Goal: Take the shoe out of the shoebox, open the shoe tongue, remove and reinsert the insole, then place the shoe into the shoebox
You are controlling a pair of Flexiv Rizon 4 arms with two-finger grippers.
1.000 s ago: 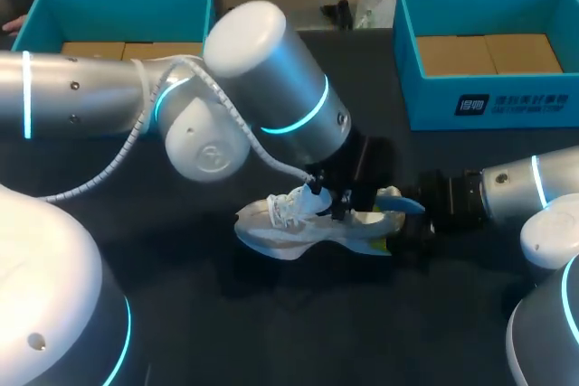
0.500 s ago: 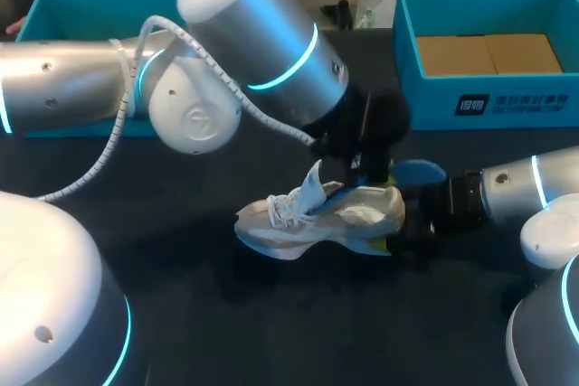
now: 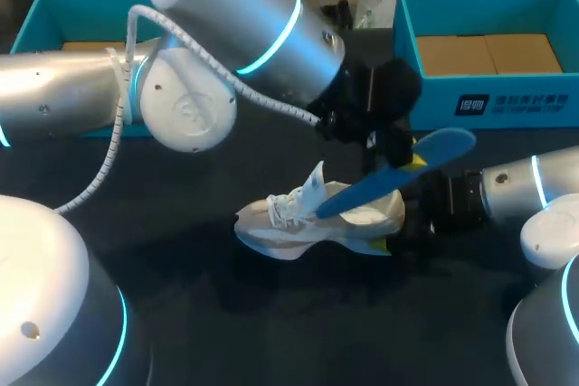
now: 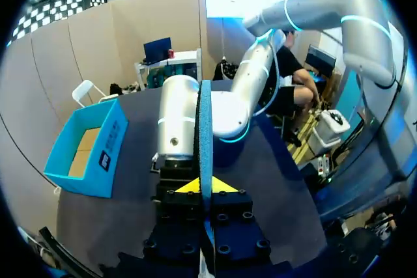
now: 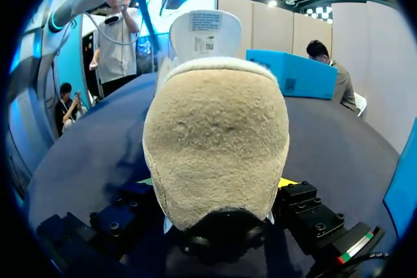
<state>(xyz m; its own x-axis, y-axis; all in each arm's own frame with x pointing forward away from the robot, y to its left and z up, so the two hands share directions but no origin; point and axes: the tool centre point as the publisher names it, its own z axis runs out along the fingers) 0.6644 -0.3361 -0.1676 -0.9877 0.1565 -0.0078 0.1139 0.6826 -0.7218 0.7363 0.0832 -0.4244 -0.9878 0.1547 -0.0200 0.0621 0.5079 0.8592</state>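
The dark table (image 3: 271, 314) carries everything. The left arm (image 3: 244, 33) reaches across it past the middle, and the right arm (image 3: 525, 183) lies low along the table.

Two teal shoeboxes stand at the far edge. One shoebox (image 3: 488, 101) is beyond the right jaws, and the other shoebox (image 3: 54, 11) is well off behind the left arm. Both are well apart from either set of jaws.

The white shoe (image 3: 298, 228) lies on the table with its heel at the right jaws and its toe pointing away from them. In the right wrist view the heel (image 5: 215, 141) fills the space between the jaws. A yellow fingertip (image 5: 287, 182) shows at each side, pressed against it, so the right jaws are closed on the shoe's heel, standing wide apart.

The blue insole (image 3: 398, 174) is pinched near its heel end in the left jaws, above the shoe. It slopes down from them, its front end hanging above the shoe's opening. The left wrist view shows the insole (image 4: 205, 135) edge-on, a thin strip running straight out between the yellow fingertips (image 4: 186, 187), which are closed narrowly on it.

The tongue (image 3: 314, 183) stands upright, ahead of the right jaws and just beside the insole's lower end.
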